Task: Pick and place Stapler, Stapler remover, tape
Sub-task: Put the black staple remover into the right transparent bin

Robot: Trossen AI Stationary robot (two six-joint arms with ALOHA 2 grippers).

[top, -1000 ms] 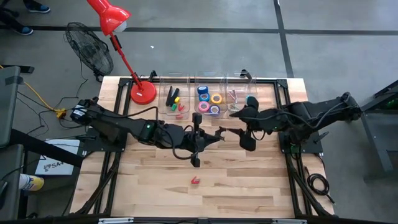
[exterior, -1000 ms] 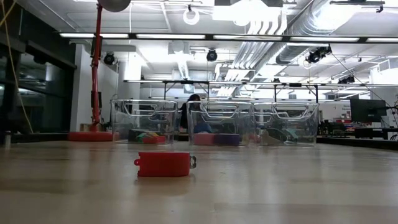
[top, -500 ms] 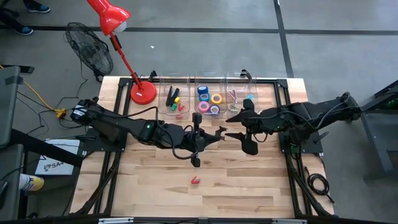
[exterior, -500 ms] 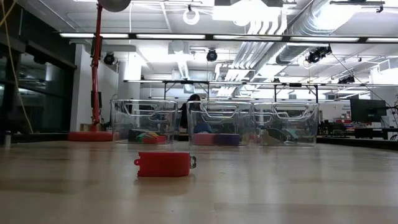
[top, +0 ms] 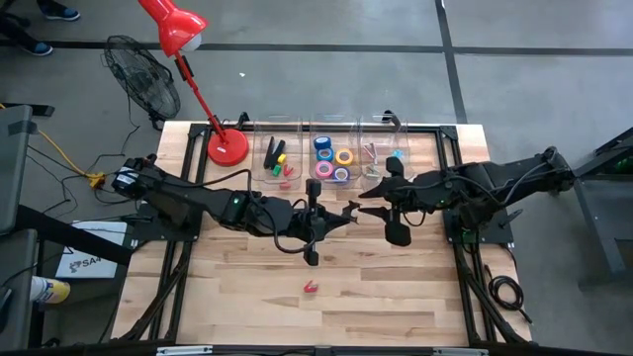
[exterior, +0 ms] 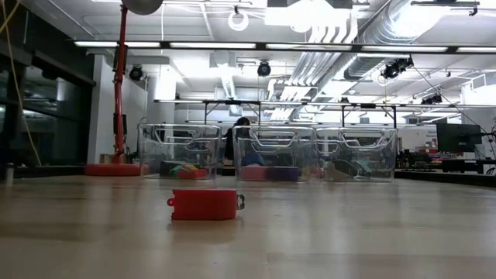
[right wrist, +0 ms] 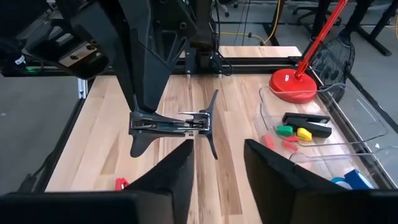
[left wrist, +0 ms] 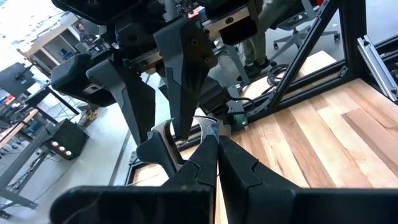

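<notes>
My left gripper (top: 348,211) hovers over the table's middle, shut on a dark and silver stapler remover (right wrist: 205,124). The remover's silver metal (left wrist: 206,126) shows just past the left gripper's fingertips (left wrist: 214,149). My right gripper (top: 368,201) is open and level, facing the remover from the table's right and apart from it. A small red stapler (top: 311,287) lies flat on the table nearer the near edge and also shows in the low view (exterior: 201,204). The tape rolls (top: 331,158) lie in the middle clear bin. My left gripper pinches the stapler remover between its two shut fingers. The fingers come level from the table's left. The remover's silver end (left wrist: 206,126) sticks out past the tips, and its two thin dark arms (right wrist: 213,99) spread apart. It is lifted clear of the table; the fingertips hide the exact spot.
Three clear bins stand in a row at the far edge: staplers (top: 280,158), tape, and removers (top: 381,153). The red lamp's base (top: 227,148) sits at the far left corner. Bare wood lies around the red stapler and along the near edge.
My right gripper has shifted a little toward the table's near edge, away from the right bin, and now stands to the right of the left gripper. It stays open.
</notes>
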